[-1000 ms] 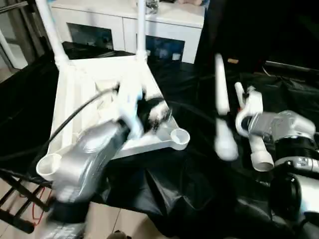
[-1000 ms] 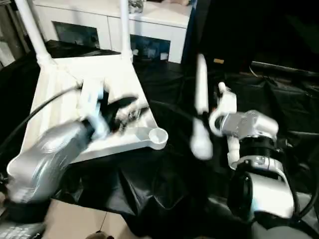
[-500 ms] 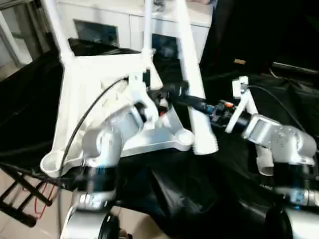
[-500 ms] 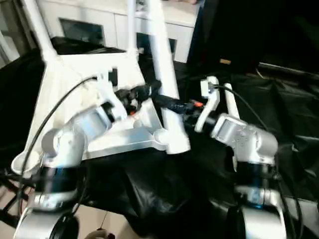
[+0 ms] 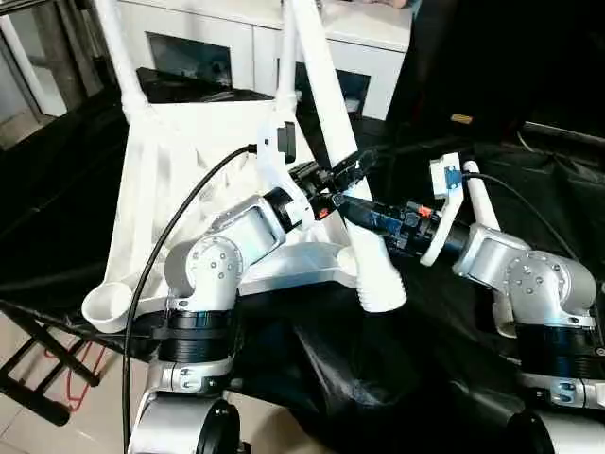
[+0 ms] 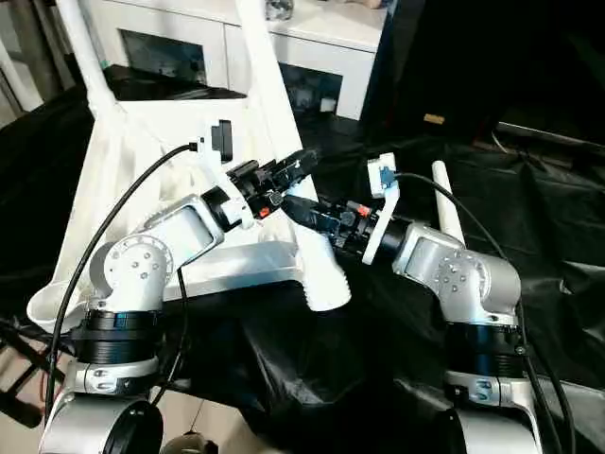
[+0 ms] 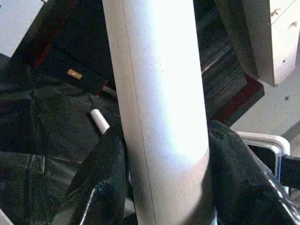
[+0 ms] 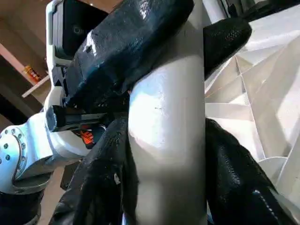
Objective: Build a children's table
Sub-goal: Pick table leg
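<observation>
Two tools grip one long white leg (image 5: 331,123) of the children's table: the left tool (image 5: 342,174) has its black fingers (image 7: 105,159) closed around the tube higher up, and the right tool (image 5: 352,210) clamps the same tube just below it, its fingers (image 8: 101,173) pressed on either side, so the two tools sit almost touching. The leg slants from its flared lower end (image 5: 383,288), which hangs just above the black-draped tabletop (image 5: 312,369) at the near right corner of the upturned square top (image 5: 161,180), up and away toward the far left. The top lies underside up on the left part of the tabletop, its ribs showing, with an open round socket (image 5: 104,305) at the near left corner and a second near the leg's flared end. Two more legs (image 5: 121,57) stand upright in the far corner sockets. A fourth leg (image 5: 482,203) lies on the black cloth to the right, behind the right forearm. Beyond the tabletop stands a white cabinet (image 5: 227,43) with glass doors. A small tan tag (image 5: 460,119) lies on the dark surface at far right; no writing on it can be read.
</observation>
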{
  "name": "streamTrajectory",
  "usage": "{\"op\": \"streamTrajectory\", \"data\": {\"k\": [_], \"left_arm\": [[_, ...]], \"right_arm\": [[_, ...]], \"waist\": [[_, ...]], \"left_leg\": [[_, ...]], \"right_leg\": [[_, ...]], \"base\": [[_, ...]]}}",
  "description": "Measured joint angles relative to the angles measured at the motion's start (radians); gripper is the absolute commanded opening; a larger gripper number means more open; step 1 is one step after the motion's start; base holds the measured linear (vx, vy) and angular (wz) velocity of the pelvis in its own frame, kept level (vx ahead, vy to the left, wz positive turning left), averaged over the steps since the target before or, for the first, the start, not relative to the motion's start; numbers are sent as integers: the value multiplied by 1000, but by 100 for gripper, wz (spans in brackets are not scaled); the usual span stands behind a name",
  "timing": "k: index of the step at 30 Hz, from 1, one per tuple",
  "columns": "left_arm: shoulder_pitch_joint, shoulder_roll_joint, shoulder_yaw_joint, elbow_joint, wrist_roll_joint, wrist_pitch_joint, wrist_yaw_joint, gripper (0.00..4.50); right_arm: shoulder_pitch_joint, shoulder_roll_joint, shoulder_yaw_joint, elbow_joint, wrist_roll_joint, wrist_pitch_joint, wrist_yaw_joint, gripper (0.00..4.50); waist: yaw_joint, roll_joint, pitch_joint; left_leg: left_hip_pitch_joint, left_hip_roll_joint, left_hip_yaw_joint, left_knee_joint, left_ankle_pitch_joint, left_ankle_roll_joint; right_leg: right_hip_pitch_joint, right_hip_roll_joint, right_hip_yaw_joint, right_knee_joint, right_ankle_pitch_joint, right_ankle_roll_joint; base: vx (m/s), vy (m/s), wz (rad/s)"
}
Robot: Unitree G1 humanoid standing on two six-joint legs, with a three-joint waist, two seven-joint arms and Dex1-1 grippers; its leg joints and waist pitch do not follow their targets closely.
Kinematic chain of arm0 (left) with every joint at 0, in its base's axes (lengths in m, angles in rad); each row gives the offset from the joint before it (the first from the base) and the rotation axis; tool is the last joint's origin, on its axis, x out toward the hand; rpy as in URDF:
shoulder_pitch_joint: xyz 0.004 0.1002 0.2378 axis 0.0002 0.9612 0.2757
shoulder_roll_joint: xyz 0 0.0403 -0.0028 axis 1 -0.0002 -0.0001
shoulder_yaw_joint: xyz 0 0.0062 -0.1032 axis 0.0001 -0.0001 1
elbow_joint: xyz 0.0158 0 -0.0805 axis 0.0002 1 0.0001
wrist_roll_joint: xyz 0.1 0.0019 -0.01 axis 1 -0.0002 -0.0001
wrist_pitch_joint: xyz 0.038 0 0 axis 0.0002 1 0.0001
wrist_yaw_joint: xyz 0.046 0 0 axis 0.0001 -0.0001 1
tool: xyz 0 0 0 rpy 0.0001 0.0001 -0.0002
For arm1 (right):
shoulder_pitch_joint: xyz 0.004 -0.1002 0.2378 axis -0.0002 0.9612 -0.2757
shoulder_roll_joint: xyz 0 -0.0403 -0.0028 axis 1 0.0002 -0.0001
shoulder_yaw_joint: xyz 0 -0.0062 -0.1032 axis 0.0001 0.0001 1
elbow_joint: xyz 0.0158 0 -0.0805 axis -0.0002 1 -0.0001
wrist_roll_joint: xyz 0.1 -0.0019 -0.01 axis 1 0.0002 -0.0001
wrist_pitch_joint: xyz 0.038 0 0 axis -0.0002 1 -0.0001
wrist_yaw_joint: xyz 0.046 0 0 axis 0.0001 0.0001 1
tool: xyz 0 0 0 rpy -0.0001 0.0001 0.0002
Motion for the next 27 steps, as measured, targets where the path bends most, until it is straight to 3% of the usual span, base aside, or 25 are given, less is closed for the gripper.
{"op": "streamTrajectory", "data": {"k": [15, 17, 21, 27], "left_arm": [[0, -2, 9, 0, -29, -4, 4, 192], [0, 3, 9, 0, -29, -10, 1, 191], [-6, 37, -19, 0, -14, -19, -16, 189], [-41, 98, -65, -2, 12, -18, -89, 185]], "right_arm": [[1, 0, 16, -6, 0, -28, -7, 178], [-3, 0, 16, -5, 2, -26, -10, 248], [-10, -22, 21, -6, 4, -11, -14, 273], [-12, -123, 96, -39, -16, 8, 47, 297]], "waist": [[1, -1, 0], [0, -1, 0], [2, -1, 1], [2, -4, 2]], "left_leg": [[0, 0, 0, 0, 0, 0], [0, 0, 0, 0, 0, 0], [0, 0, 0, 0, 0, 0], [-1, 0, 0, 0, 0, 0]], "right_leg": [[0, 0, 0, 0, 0, 0], [0, 0, 0, 0, 0, 0], [0, 0, 0, 0, 0, 0], [0, 0, 0, -2, 1, 1]], "base": [[0, 0, 0], [0, 0, 0], [0, 0, 0], [0, 0, 0]]}}
